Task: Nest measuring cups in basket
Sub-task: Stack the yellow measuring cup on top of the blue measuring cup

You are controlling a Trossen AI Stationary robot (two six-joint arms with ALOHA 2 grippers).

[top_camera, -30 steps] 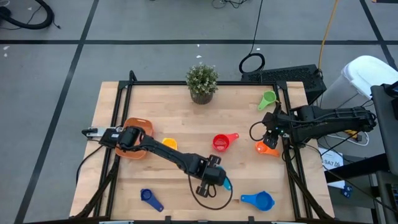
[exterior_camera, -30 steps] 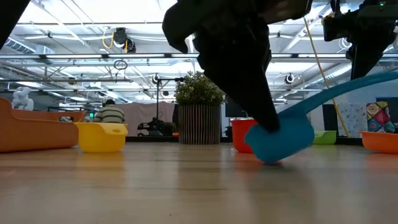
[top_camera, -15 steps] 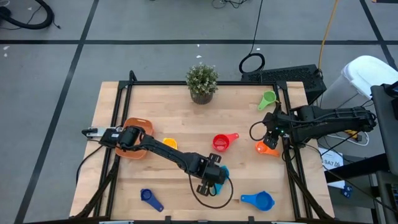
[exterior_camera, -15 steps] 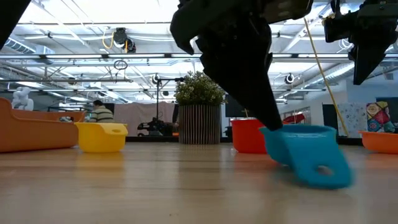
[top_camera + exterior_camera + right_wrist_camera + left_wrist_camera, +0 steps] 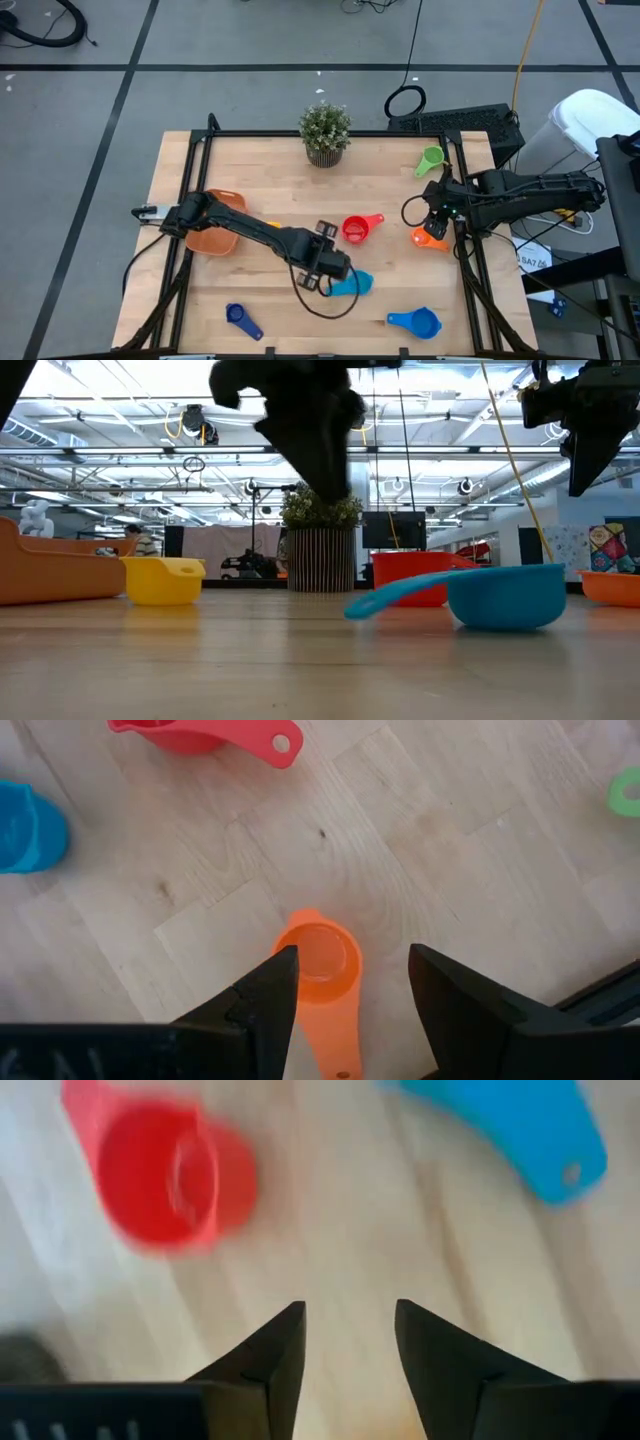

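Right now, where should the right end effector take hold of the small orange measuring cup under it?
Grip the orange cup by its bowl walls from straight above. It sits upright, and the right end effector, fingers open, hangs well above it, with the flat handle low against the table.

Both arms are dark, almost black, built of slim jointed segments; the left arm [image 5: 250,228] runs across the middle-left of the high view and the right arm [image 5: 520,190] enters from the right edge. A thin black cable loops beside each wrist. Each wrist view shows two matte black, wedge-shaped fingers [image 5: 265,1360] [image 5: 262,1005] tapering to blunt tips, rising from a dark flat base along the bottom edge.
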